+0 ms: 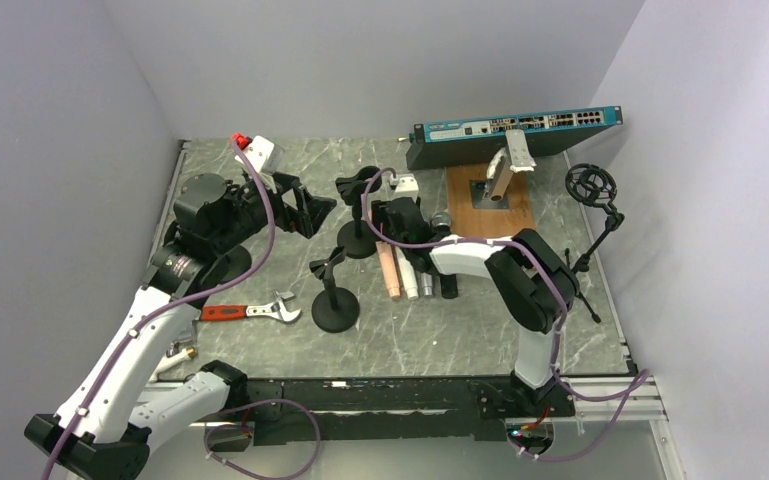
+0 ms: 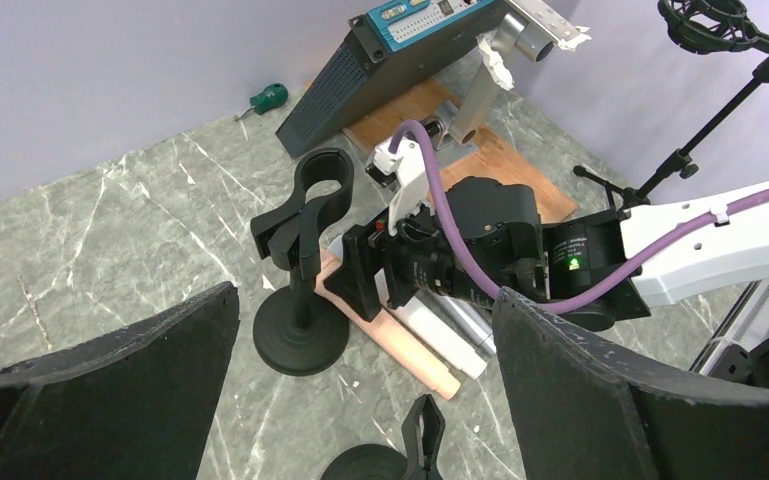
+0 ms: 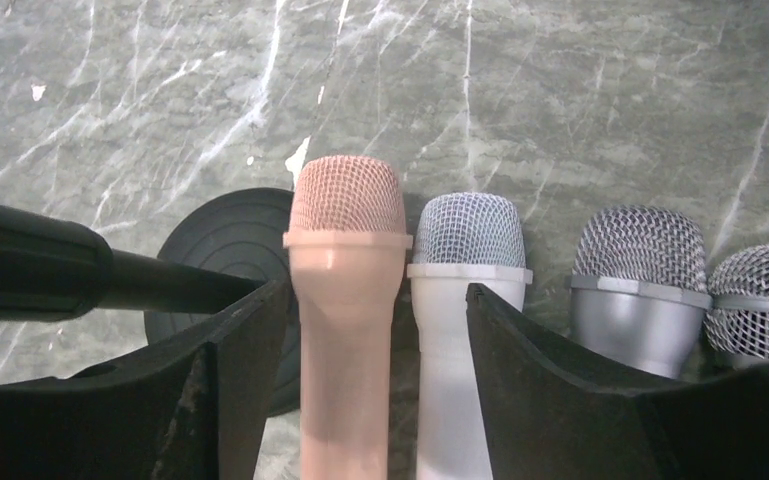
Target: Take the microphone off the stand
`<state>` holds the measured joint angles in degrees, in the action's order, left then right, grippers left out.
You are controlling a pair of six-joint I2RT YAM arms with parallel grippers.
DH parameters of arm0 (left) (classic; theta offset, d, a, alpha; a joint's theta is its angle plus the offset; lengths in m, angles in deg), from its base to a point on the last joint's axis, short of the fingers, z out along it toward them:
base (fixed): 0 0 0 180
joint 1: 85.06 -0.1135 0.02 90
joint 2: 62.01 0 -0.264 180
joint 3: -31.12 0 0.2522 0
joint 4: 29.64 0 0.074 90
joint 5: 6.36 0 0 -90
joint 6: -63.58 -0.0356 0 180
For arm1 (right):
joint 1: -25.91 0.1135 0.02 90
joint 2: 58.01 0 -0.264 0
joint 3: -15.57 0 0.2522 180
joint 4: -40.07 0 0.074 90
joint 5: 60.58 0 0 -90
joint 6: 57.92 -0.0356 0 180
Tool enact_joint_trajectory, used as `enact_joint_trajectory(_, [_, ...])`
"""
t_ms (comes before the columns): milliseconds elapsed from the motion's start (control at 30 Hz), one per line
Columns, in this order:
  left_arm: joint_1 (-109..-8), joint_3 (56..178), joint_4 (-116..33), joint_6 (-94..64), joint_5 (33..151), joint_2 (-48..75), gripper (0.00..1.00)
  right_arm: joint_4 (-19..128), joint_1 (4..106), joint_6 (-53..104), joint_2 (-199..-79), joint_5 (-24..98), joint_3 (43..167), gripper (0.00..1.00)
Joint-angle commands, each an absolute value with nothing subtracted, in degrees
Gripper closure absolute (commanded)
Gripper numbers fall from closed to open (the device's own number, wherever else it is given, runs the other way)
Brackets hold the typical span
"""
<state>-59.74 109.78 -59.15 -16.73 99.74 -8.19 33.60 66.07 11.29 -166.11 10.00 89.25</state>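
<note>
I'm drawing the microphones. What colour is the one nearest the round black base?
That microphone is peachy pink all over; the right wrist view shows it best.

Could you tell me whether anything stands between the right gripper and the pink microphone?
Nothing visible does: the pink microphone lies between the open fingers of the right gripper. The white microphone lies right beside it, partly under one finger.

Grey marble table (image 1: 480, 335), four microphones (image 1: 410, 278) side by side, stands (image 1: 335, 310), wrench (image 1: 250, 311), wooden board (image 1: 516, 213)
</note>
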Motion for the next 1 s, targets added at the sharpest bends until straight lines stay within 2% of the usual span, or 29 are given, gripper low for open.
enact_joint_trajectory(0, [-59.49, 110.21, -58.34, -17.47, 99.37, -8.84, 0.01, 33.44, 65.67, 10.44, -161.16, 9.41, 87.13, 0.31])
enact_joint_trajectory(167, [-59.45, 110.13, -58.21, -17.40, 99.48, -8.82, 0.01, 35.08, 65.75, 11.95, -153.55, 7.31, 82.93, 0.22])
enact_joint_trajectory(433, [-58.93, 110.30, -58.59, -17.80, 98.88, -8.72, 0.00, 41.35, 65.73, 13.54, -132.98, 6.84, 76.75, 0.19])
enact_joint_trajectory(567, [-58.79, 110.27, -58.62, -17.82, 98.71, -8.77, 0.01, 54.37, 65.71, 13.60, -122.03, 3.34, 80.28, 0.17])
enact_joint_trajectory(700, [-58.76, 110.38, -58.57, -17.85, 98.82, -8.99, 0.01, 69.47, 65.64, 13.16, -113.31, -5.93, 87.41, 0.11])
enact_joint_trajectory(967, [-58.69, 110.39, -58.44, -17.69, 99.11, -8.91, 0.01, 98.71, 65.50, 4.90, -109.29, -23.64, 102.64, 0.09])
